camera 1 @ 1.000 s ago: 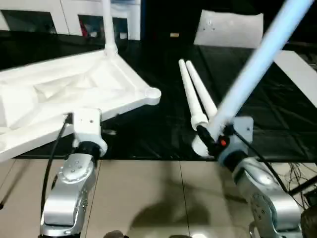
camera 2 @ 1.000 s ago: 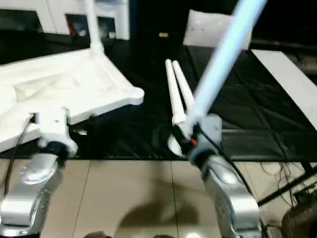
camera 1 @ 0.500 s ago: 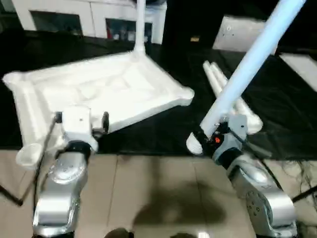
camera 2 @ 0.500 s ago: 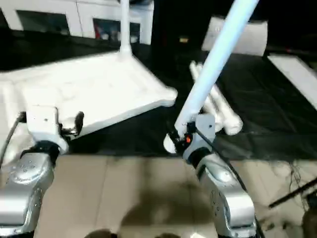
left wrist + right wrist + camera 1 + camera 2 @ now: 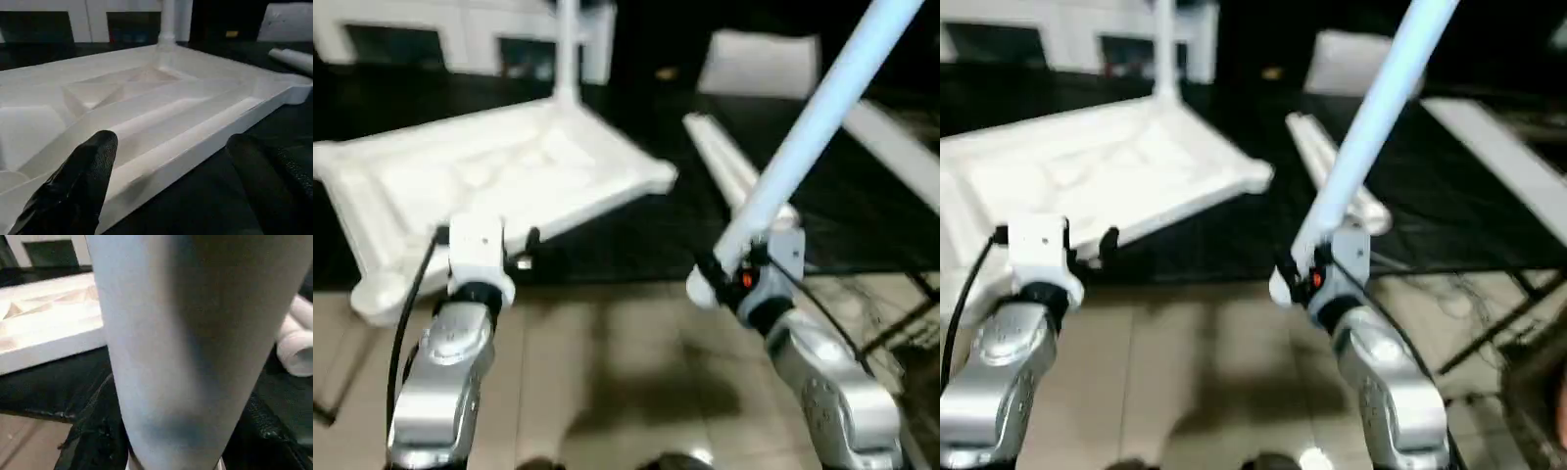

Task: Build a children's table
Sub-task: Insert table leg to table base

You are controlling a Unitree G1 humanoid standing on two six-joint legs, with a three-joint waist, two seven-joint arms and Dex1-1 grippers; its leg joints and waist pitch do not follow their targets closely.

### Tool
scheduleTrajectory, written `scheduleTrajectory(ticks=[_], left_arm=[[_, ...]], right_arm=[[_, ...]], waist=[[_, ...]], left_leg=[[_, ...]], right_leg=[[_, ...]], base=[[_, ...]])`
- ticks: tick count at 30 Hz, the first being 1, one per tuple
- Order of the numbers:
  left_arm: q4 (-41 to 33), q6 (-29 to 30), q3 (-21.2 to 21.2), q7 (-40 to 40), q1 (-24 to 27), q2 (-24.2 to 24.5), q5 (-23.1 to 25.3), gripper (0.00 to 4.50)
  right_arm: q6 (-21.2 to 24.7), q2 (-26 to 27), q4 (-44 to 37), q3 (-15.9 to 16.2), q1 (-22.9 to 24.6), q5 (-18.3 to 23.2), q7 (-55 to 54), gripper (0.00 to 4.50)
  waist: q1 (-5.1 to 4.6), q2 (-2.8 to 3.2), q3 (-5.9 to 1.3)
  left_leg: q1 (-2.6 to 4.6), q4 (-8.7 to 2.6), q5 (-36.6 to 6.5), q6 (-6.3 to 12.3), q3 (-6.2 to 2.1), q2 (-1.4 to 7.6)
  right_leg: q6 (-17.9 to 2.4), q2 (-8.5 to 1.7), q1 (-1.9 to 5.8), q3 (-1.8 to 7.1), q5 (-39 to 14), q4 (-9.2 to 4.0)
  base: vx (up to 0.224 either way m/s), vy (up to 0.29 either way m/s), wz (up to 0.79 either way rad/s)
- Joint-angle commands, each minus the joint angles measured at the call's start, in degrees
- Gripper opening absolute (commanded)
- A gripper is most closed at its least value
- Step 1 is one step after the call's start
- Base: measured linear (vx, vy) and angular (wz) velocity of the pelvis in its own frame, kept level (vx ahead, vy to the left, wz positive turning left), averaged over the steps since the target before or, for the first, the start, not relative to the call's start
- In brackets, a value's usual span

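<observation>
1. Black matting is covering a work table ahead, with tan floor tiles nearer the robot; a white cabinet [image 5: 460, 39] with dark compartments is standing along the back.
2. Tabletop [image 5: 499, 181] is lying upside down on the mat, ribbed underside up, one leg already standing [image 5: 567, 49] in its far corner socket. Two spare legs [image 5: 720, 166] are lying side by side to its right.
3. Right gripper [image 5: 724, 274] is gripping a fourth leg [image 5: 822, 117] near its thick end, fingers closed around it, the shaft slanting up and away.
4. Left gripper [image 5: 181, 166] is hovering just short of the tabletop's near edge, fingers [image 5: 83, 181] spread wide and holding nothing.
5. Handling, as a judgement: the legs are looking like light, hollow, stiff plastic, smooth and liable to slip or swing; gripping near the thick end seems sound. The tabletop is looking rigid but broad, best taken by its rim.
6. No readable brand, label or writing anywhere.
</observation>
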Motion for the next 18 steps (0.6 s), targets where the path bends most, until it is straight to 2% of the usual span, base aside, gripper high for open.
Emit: scheduleTrajectory(ticks=[1, 2, 3, 4, 5, 6, 7, 8, 9, 10, 11, 12, 13, 14, 15, 17, 18], left_arm=[[-0.7, 0.1, -0.5, -0.1, -0.1, -0.6, -0.3, 4.10], [-0.7, -0.1, -0.5, -0.2, -0.1, -0.7, -0.3, 4.10], [-0.8, -0.3, -0.6, -0.3, -0.1, -0.7, -0.3, 4.10], [-0.8, -0.3, -0.6, -0.4, -0.1, -0.8, -0.3, 4.10], [-0.8, -0.5, -0.7, -0.5, -0.1, -0.9, -0.4, 4.10], [-0.8, -0.6, -0.8, -0.6, -0.1, -0.9, -0.4, 4.10], [-0.9, -0.6, -0.9, -0.7, 0.0, -0.9, -0.4, 4.10], [-0.9, -0.7, -1.1, -0.7, -0.1, -1.0, -0.5, 4.10], [-0.9, -0.8, -1.1, -0.8, -0.1, -1.1, -0.5, 4.10], [-0.9, -0.9, -1.2, -0.8, 0.0, -1.2, -0.5, 4.10], [-0.9, -1.1, -1.3, -0.8, 0.0, -1.3, -0.5, 4.10], [-0.9, -1.3, -1.3, -0.8, 0.1, -1.3, -0.4, 4.10], [-0.9, -1.4, -1.4, -0.7, 0.1, -1.4, -0.4, 4.10], [-0.9, -1.5, -1.5, -0.7, 0.2, -1.4, -0.3, 4.10], [-0.9, -1.6, -1.6, -0.7, 0.3, -1.4, -0.3, 4.10], [-0.9, -1.7, -1.7, -0.7, 0.4, -1.5, -0.3, 4.10], [-0.9, -1.8, -1.6, -0.7, 0.3, -1.6, -0.3, 4.10]], right_arm=[[-0.6, -0.7, -0.5, -0.9, -0.2, 0.3, -0.1, 1.93], [-0.6, -0.7, -0.5, -0.9, -0.2, 0.4, -0.1, 1.93], [-0.7, -0.8, -0.5, -0.9, -0.1, 0.3, -0.1, 1.93], [-0.8, -0.9, -0.5, -0.8, -0.1, 0.2, -0.1, 1.93], [-0.9, -1.0, -0.4, -0.8, -0.1, 0.1, 0.0, 1.93], [-0.9, -1.1, -0.4, -0.8, -0.1, 0.1, 0.0, 1.93], [-0.9, -1.1, -0.4, -0.8, -0.1, 0.0, 0.0, 1.93], [-0.9, -1.2, -0.5, -0.8, -0.1, -0.1, 0.1, 1.93], [-0.8, -1.2, -0.5, -0.8, -0.2, -0.1, 0.2, 1.93], [-0.8, -1.2, -0.5, -0.8, -0.1, -0.2, 0.2, 1.93], [-0.9, -1.4, -0.5, -0.7, -0.2, -0.3, 0.3, 1.93], [-0.9, -1.5, -0.5, -0.6, -0.3, -0.4, 0.4, 1.93], [-0.9, -1.7, -0.4, -0.5, -0.3, -0.4, 0.5, 1.93], [-1.0, -1.7, -0.4, -0.4, -0.3, -0.5, 0.5, 1.93], [-1.0, -1.9, -0.4, -0.3, -0.4, -0.6, 0.6, 1.93], [-1.1, -2.0, -0.3, -0.2, -0.4, -0.6, 0.7, 1.93], [-1.1, -2.2, -0.2, -0.1, -0.6, -0.7, 0.8, 1.93]], waist=[[0.45, 1.47, -2.27], [0.94, 0.44, -2.43], [1.28, 0.03, -2.74], [1.30, -0.25, -2.73], [1.57, -0.46, -3.14], [1.88, -0.23, -3.21], [1.99, -0.31, -3.38], [2.26, -0.34, -3.40], [2.45, 0.18, -2.97], [2.33, -0.07, -2.74], [2.26, 0.07, -2.71], [2.35, 0.21, -2.91], [2.27, 0.07, -2.97], [2.31, 0.15, -3.51], [2.31, 0.47, -3.80], [2.12, 0.47, -4.14], [2.06, 0.53, -5.16]], left_leg=[[-1.73, -11.51, -26.1, -8.76, -5.10, 6.73], [0.03, -9.10, -21.9, -7.29, -3.35, 6.98], [0.81, -8.29, -17.0, -5.05, -2.46, 7.33], [0.79, -8.56, -16.2, -4.17, -2.19, 7.48], [0.95, -9.01, -14.1, -2.82, -1.45, 7.64], [1.39, -9.57, -13.1, -1.62, -0.75, 8.03], [1.56, -9.89, -13.1, -0.94, -0.27, 8.18], [1.29, -10.52, -11.5, 0.46, 0.35, 8.47], [1.90, -10.88, -15.0, 0.88, 1.24, 8.70], [2.37, -10.97, -17.8, 0.73, 1.55, 8.83], [2.61, -11.04, -19.1, 0.46, 1.59, 8.97], [2.53, -11.43, -18.6, 0.17, 1.90, 9.23], [2.79, -11.59, -18.5, 0.24, 2.04, 9.26], [2.58, -11.84, -15.6, 0.72, 2.14, 9.29], [2.73, -12.14, -11.9, 1.57, 2.29, 9.42], [2.78, -12.29, -8.3, 2.85, 2.30, 9.42], [3.73, -11.79, -0.1, 6.02, 2.43, 8.85]], right_leg=[[-3.1, -5.96, 2.21, 3.59, -14.5, -4.01], [-3.9, -8.22, 0.20, 4.92, -30.1, -7.28], [-4.9, -8.63, -0.29, 5.44, -35.9, -8.31], [-4.8, -8.37, -0.11, 5.27, -37.9, -8.39], [-4.9, -7.85, 0.52, 4.88, -39.1, -8.71], [-5.8, -7.17, 0.83, 4.42, -37.3, -8.93], [-6.4, -6.65, 1.19, 4.09, -36.3, -9.02], [-7.7, -6.14, 2.03, 3.88, -33.2, -8.95], [-8.3, -5.56, 2.05, 3.19, -34.3, -9.41], [-8.0, -5.29, 1.78, 2.88, -36.3, -9.64], [-7.8, -5.18, 1.90, 2.64, -36.8, -9.73], [-7.7, -5.07, 2.72, 2.61, -34.6, -9.63], [-7.8, -4.85, 2.77, 2.54, -33.9, -9.62], [-8.3, -4.66, 3.66, 2.55, -30.3, -9.39], [-9.5, -4.27, 3.93, 2.49, -25.0, -8.84], [-10.7, -3.79, 4.40, 2.33, -19.5, -8.19], [-12.5, -3.02, 4.40, 2.12, -8.9, -6.69]], base=[[-0.068, -0.058, -0.14], [-0.068, -0.058, -0.14], [0.000, -0.096, 0.08], [0.010, -0.090, 0.06], [0.010, -0.090, 0.06], [0.008, -0.074, 0.04], [0.030, -0.071, 0.05], [0.030, -0.071, 0.05], [0.044, -0.056, 0.03], [0.061, -0.037, 0.02], [0.061, -0.037, 0.02], [0.078, -0.025, 0.01], [0.091, -0.013, -0.01], [0.091, -0.013, -0.01], [0.116, -0.004, -0.02], [0.144, 0.006, -0.04], [0.190, 0.013, -0.02]])
